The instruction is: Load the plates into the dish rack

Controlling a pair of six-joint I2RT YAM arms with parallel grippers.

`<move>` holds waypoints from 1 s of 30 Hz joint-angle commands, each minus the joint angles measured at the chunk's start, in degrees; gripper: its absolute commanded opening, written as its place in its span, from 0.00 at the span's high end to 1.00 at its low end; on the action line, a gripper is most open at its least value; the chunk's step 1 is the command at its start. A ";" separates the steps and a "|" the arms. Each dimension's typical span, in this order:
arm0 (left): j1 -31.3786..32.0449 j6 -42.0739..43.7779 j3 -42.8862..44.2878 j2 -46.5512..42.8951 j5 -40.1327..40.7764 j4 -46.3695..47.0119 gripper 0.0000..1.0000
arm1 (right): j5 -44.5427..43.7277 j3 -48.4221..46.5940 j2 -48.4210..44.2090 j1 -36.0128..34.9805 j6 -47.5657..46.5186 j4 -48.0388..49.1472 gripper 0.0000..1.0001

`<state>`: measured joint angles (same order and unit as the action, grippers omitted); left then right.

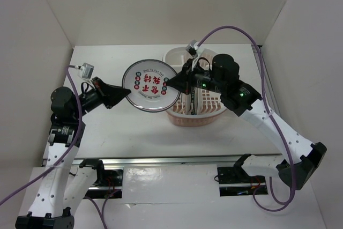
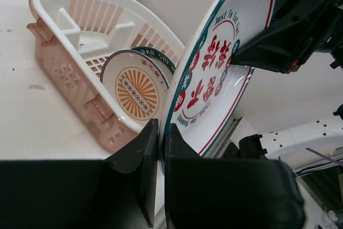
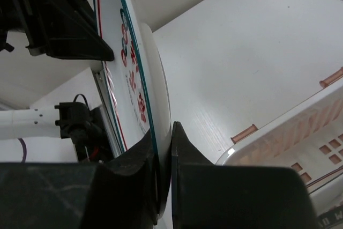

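**Top external: third plate in the air, two already racked**

Top external shows me the plate with red characters [image 1: 150, 85] lifted off the tabletop [image 1: 134, 132], face up toward the camera, just at 9 o'clock of the dish rack [image 1: 188, 120]. Both arms hold it. My left hand [image 1: 127, 92] pinches the rim at about 8 o'clock, and my right hand [image 1: 169, 83] pinches it at about 3 o'clock. Each wrist view confirms fingers pressed onto the rim.

On the left wrist view, the orange sunburst plate [image 2: 136, 92] stands on edge inside the rack, with the teal-rimmed plate [image 2: 156, 57] just behind it. I judge two of three done. What remains is settling one grip, then standing this last plate in the rack.

The tabletop is plain white, with a few dark specks [image 2: 36, 86] near the rack. White walls [image 1: 161, 4] close it at 9, 12 and 3 o'clock.
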<state>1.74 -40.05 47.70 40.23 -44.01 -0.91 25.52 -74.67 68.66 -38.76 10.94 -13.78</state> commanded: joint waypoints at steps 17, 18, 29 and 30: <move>0.37 12.98 7.93 2.23 9.17 -28.86 0.00 | -73.74 -8.38 -9.25 -6.59 6.19 -19.43 1.00; 0.37 13.50 7.15 1.44 10.68 -29.58 0.00 | -79.16 -8.38 -9.25 -6.59 7.33 -23.44 1.00; 1.43 13.42 3.10 -2.43 19.13 -33.37 0.00 | -95.83 -8.30 -2.23 -6.59 16.48 -36.84 1.00; 2.21 13.42 3.10 -2.43 19.92 -33.37 0.00 | -96.35 -8.29 -1.44 -6.59 16.48 -36.84 1.00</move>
<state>2.94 -28.36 51.11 38.61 -27.31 -34.20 -63.40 -81.36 65.91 -44.75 23.46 -48.93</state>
